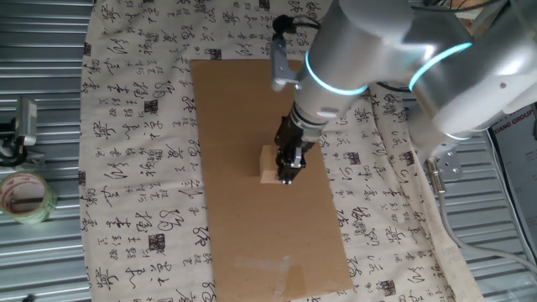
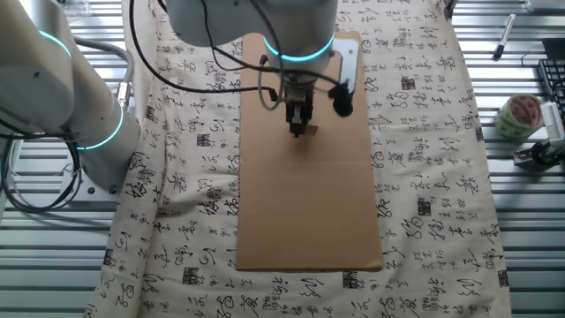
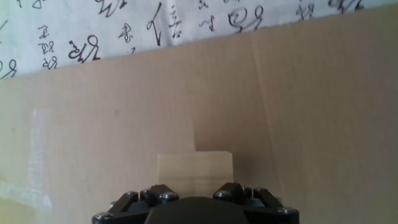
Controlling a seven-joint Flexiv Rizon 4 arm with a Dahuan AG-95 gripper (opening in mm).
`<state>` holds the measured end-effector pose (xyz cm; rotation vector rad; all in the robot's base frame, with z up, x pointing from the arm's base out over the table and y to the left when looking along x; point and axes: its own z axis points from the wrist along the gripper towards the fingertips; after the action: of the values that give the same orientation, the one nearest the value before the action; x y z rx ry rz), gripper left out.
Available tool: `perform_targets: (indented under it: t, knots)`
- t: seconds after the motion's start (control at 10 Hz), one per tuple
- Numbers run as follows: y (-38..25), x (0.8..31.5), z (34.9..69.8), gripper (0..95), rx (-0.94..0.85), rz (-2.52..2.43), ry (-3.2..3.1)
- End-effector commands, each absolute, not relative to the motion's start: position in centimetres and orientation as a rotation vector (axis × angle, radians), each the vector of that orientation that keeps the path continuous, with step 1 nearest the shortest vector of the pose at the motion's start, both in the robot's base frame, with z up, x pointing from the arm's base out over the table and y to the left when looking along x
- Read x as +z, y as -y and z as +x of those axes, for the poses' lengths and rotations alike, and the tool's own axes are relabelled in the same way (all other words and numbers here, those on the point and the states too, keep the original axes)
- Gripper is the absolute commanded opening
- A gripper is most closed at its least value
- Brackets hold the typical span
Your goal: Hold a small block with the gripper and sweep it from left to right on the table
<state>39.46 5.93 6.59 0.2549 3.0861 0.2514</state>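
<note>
Claw upright over cardboard sheet — fingers half open above small block

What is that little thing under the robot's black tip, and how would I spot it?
Find the long brown cardboard sheet lying on the calligraphy cloth. About midway along it, the arm's black gripper comes down onto a small pale wooden block. It is the only loose thing on the cardboard; the tape roll sits off the cloth.

Cardboard sheet lies bare around the pincer.
</note>
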Motion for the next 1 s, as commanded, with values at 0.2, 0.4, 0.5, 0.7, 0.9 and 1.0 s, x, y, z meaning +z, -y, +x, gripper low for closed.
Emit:
perform_targets:
  t: [0.2,0.4,0.5,0.7,0.9,1.0]
  knots:
    - [-6.06,6.48,39.47,19.0,0.663,0.328,-3.043]
    - [-6.06,6.48,39.47,19.0,0.716,0.313,-3.034]
    - [-6.06,6.48,39.47,19.0,0.759,0.324,-3.024]
    - [-6.06,6.48,39.47,19.0,0.796,0.356,-3.02]
    - [-6.07,6.45,39.41,19.0,0.381,0.262,-3.099]
    - [-6.01,6.39,39.22,19.0,-0.174,0.077,-3.108]
